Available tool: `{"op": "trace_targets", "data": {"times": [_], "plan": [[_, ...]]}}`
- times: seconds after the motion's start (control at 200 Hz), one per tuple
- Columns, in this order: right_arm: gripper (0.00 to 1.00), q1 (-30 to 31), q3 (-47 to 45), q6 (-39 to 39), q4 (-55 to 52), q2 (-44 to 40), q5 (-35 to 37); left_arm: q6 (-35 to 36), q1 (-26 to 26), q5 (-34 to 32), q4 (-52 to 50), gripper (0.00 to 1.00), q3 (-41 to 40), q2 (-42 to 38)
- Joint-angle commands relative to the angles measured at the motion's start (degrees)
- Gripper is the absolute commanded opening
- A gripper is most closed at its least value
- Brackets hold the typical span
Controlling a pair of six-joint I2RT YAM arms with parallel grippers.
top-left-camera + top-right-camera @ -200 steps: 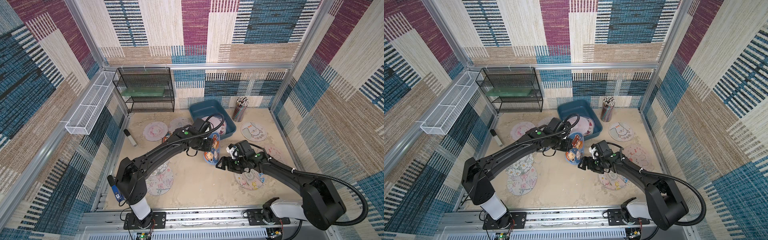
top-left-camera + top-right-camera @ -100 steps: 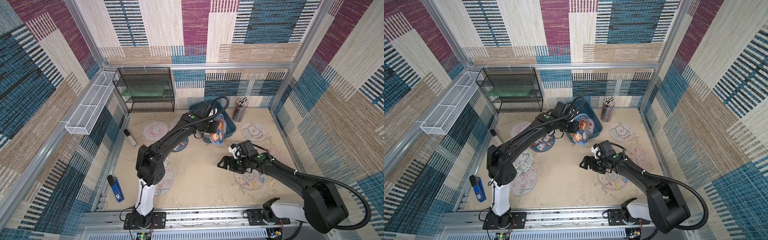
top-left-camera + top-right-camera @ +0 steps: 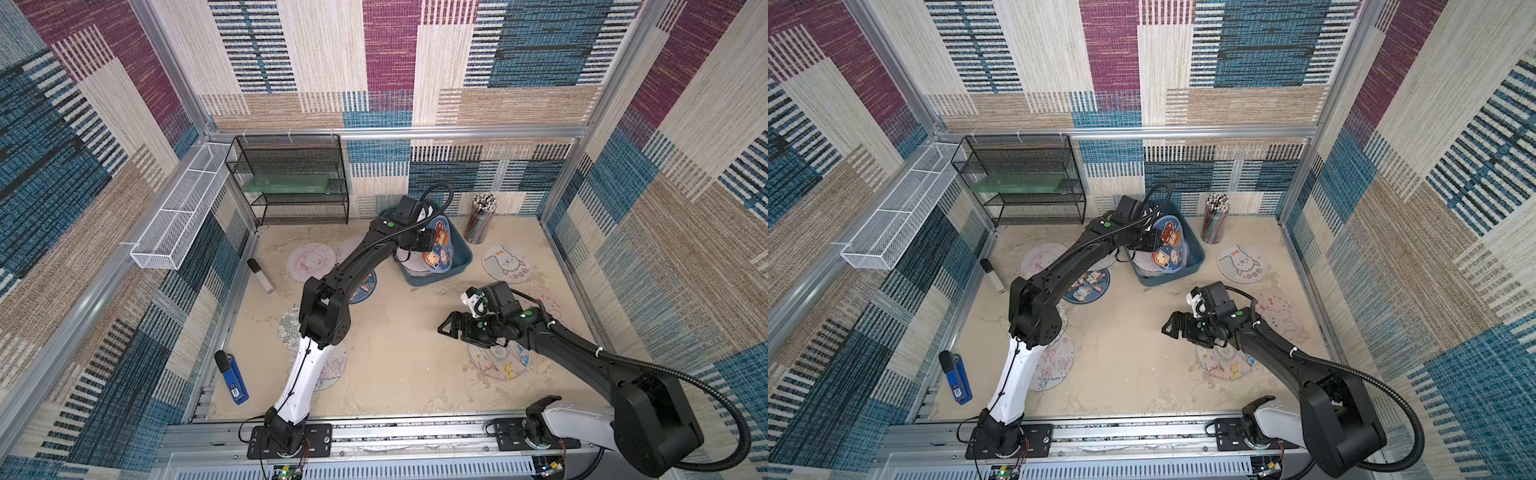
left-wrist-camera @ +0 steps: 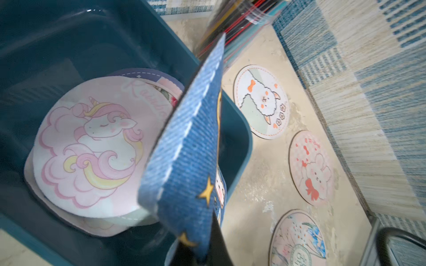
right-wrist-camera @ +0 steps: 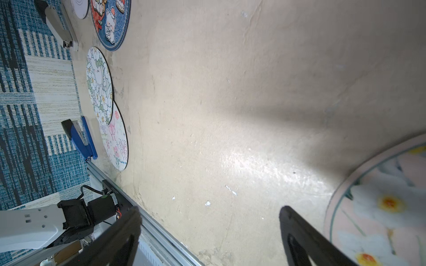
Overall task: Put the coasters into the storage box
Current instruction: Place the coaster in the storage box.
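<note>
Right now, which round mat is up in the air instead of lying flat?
The dark blue coaster with cartoon animals, held tilted by the left gripper over the storage box; the others lie flat.

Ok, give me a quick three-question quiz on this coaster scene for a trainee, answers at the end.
1. True or false: the left hand holds a blue coaster on edge above the storage box.
2. Which print is on top of the pile inside the box? A unicorn, B llama, C bunny.
3. Fill in: the right hand is ____ and holds nothing.

Key: 1 true. 2 A, the unicorn coaster. 3 open.
</note>
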Motion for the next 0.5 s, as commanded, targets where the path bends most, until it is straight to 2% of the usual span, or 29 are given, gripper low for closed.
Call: {"op": "trace_targets", "data": {"times": [0.0,0.105,0.26,0.331,0.386,0.496], "plan": [[0.96,-0.1,0.0,0.9,-0.2,-0.3,-0.5,0.2,0.7,-1.3,-2.4,0.0,5.5,4.8],[0.96,-0.1,0.3,0.9,-0.5,-0.3,-0.6,1.8,1.0,-4.8,-5.7,0.0,10.3,9.0],[0.96,-0.3,0.8,1.1,-0.8,-0.3,-0.5,3.0,1.9,-7.8,-7.2,0.02,10.9,11.6],[0.96,-0.3,0.9,1.1,-0.9,-0.3,-0.5,3.8,2.0,-9.2,-7.7,0.13,10.9,11.8],[0.96,-0.3,0.9,1.3,-1.0,-0.4,-0.6,4.5,2.0,-10.2,-7.8,0.27,10.9,11.5],[0.96,-0.3,0.7,1.4,-0.8,-0.1,-0.9,5.0,2.1,-11.9,-7.8,0.45,10.9,10.5]]}}
